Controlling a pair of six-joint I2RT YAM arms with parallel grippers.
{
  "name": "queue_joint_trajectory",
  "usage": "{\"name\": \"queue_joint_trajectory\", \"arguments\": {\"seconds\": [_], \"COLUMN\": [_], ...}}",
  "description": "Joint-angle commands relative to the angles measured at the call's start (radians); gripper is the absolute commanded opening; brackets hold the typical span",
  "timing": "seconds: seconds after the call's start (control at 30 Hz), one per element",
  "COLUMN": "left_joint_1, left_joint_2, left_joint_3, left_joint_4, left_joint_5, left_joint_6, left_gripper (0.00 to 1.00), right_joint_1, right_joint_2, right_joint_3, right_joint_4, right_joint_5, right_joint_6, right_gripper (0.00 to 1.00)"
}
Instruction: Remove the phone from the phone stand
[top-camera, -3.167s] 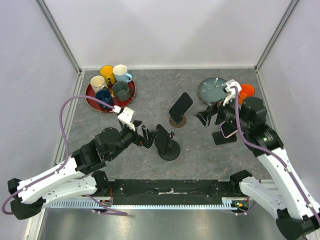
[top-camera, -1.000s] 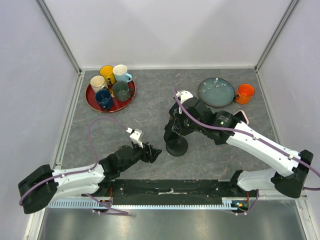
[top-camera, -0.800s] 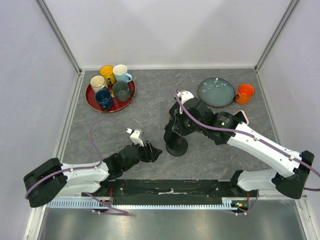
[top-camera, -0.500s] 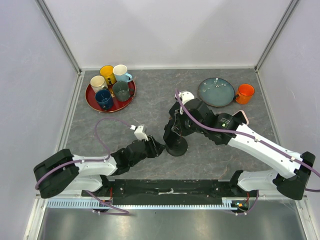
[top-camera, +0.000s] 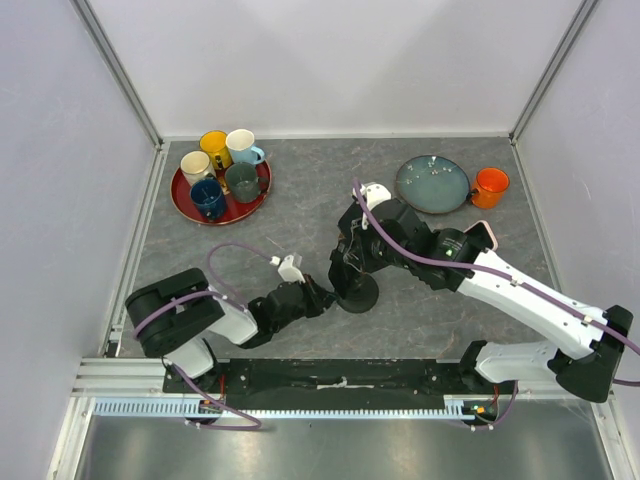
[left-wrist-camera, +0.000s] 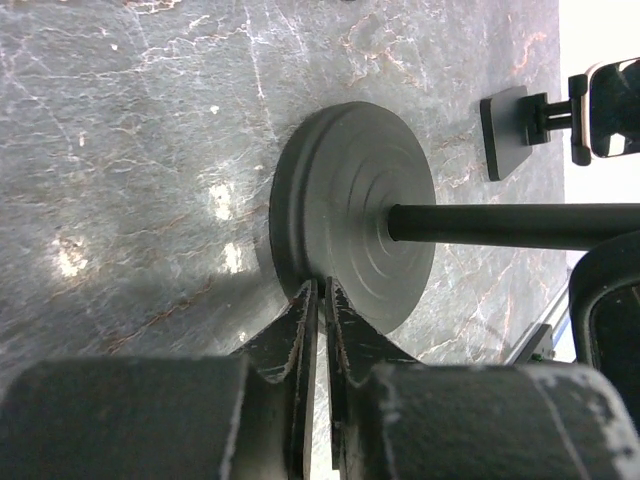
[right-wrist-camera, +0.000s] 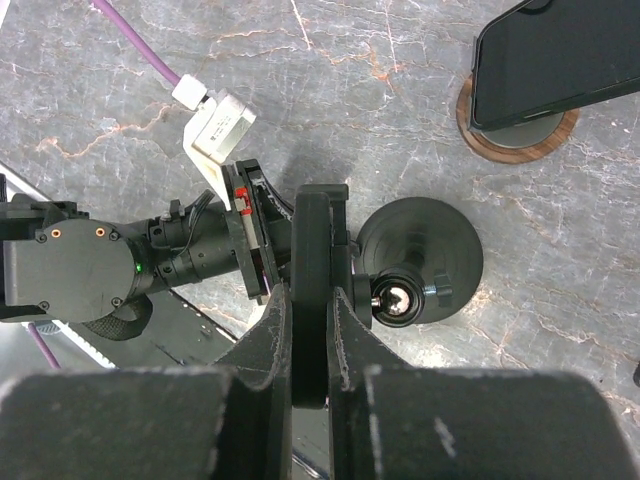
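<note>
"While the right gripper (right-wrist-camera: 310, 292) pinches the dark phone (right-wrist-camera: 318, 232) by its edges, is it free yet?"

"Not yet, it seems. It sits in the phone stand (right-wrist-camera: 420, 250). The left gripper (left-wrist-camera: 320, 292), fingers pressed together, braces the round base (left-wrist-camera: 350, 215). Next, I judge, comes a clean lift out. No brand or writing is legible."

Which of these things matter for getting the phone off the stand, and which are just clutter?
In the job: phone, black stand, right gripper clamping the phone, left gripper against that stand.
Lying about: red tray of mugs, blue plate, orange mug, second phone on wooden base.
</note>
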Motion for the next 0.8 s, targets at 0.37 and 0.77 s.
{"name": "queue_joint_trajectory", "arguments": {"seconds": [0.37, 0.77], "left_joint_1": [-0.002, -0.004], "left_joint_2": [0.051, -0.044], "left_joint_3": [0.181, 0.203], "left_joint_4": [-0.317, -0.451], "left_joint_5": [0.022, -0.006], "left_joint_6": [-0.115, -0.094], "left_gripper": [0.02, 0.02], "right_joint_1": [0.004, 0.001], "right_joint_2": [-0.042, -0.06], "right_joint_3": [0.047, 0.067], "right_joint_4": [0.14, 0.108], "right_joint_5": [-0.06, -0.003], "right_joint_6": [0.028, 0.02], "right_gripper": [0.0, 0.0]}}
